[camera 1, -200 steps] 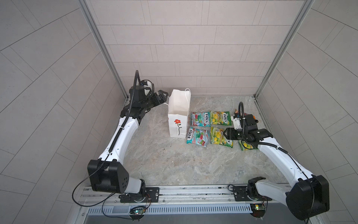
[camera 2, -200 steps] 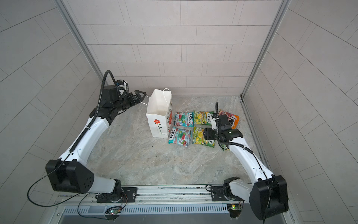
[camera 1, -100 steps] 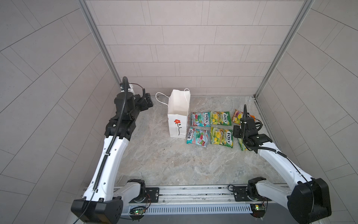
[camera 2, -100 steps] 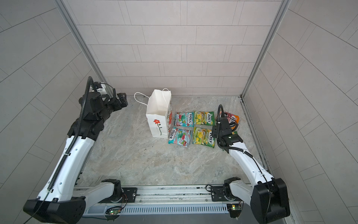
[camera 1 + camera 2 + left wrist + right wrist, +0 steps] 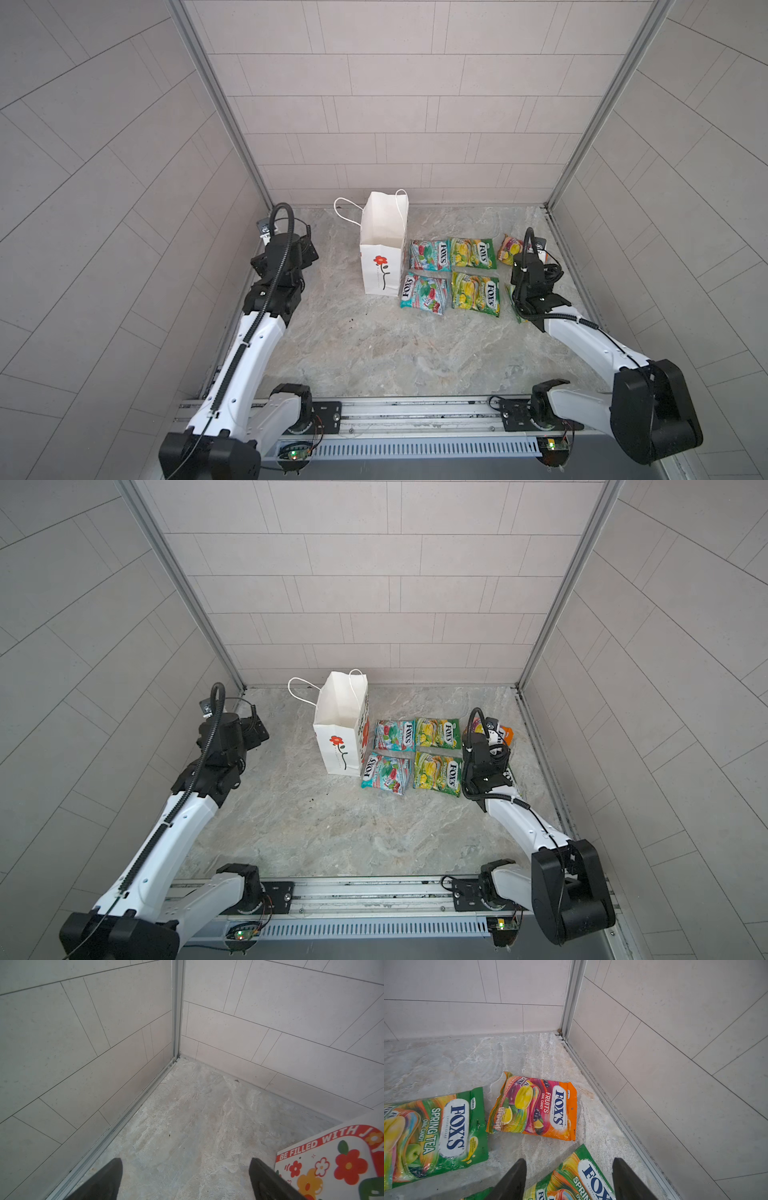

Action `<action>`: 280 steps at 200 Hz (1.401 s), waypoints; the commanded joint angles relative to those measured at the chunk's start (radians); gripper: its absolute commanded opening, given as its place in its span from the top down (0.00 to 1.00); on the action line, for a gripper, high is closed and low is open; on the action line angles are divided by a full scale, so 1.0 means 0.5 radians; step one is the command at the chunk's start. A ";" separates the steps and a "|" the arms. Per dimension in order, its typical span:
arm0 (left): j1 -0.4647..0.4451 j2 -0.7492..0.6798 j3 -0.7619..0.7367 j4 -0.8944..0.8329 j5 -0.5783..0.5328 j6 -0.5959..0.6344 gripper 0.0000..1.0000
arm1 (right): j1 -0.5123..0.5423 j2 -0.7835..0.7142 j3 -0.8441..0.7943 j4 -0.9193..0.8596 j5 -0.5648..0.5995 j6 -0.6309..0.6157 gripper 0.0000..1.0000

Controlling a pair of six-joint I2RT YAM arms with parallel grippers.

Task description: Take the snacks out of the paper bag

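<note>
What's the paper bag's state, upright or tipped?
Upright. In both top views the paper bag stands on its base with its mouth open upward, and its inside walls are visible from above.

Quick materials rundown from my remote seat. The paper bag [image 5: 382, 249], mid-frame in both top views, reads as plain matt white paper, and its cord handle [image 5: 335, 205] looks like soft string. The bag's printed side [image 5: 332, 1163] is smoother, with a slight sheen.

The snacks [image 5: 476, 293] are all glossy plastic film. The orange-pink packet [image 5: 535, 1107] is crinkled along its edges, and the green-yellow packet [image 5: 436, 1136] catches glare.

The tabletop [image 5: 374, 353] is stone-look mottled grey, matt with rough-looking veining. The walls [image 5: 374, 104] are matt pale panels, and the corner post [image 5: 222, 104] at upper left is brushed aluminium.

The arm shell [image 5: 249, 357] is glossy white plastic. The rail [image 5: 415, 409] along the bottom edge is bare metal.
</note>
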 commanded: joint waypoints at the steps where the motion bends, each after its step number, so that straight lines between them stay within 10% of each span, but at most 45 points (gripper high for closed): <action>1: 0.010 -0.060 -0.226 0.326 -0.098 0.059 0.00 | -0.013 0.024 -0.106 0.342 0.211 -0.155 0.33; 81: 0.012 0.040 -0.966 1.241 -0.061 0.216 0.00 | -0.019 0.143 -0.375 0.745 0.240 -0.221 0.30; 186: 0.080 0.630 -1.084 1.993 0.082 0.430 0.00 | -0.047 0.363 -0.446 1.172 -0.004 -0.271 0.21; 280: 0.234 0.986 -1.159 2.523 0.730 0.500 0.00 | -0.205 0.525 -0.537 1.513 -0.364 -0.178 0.20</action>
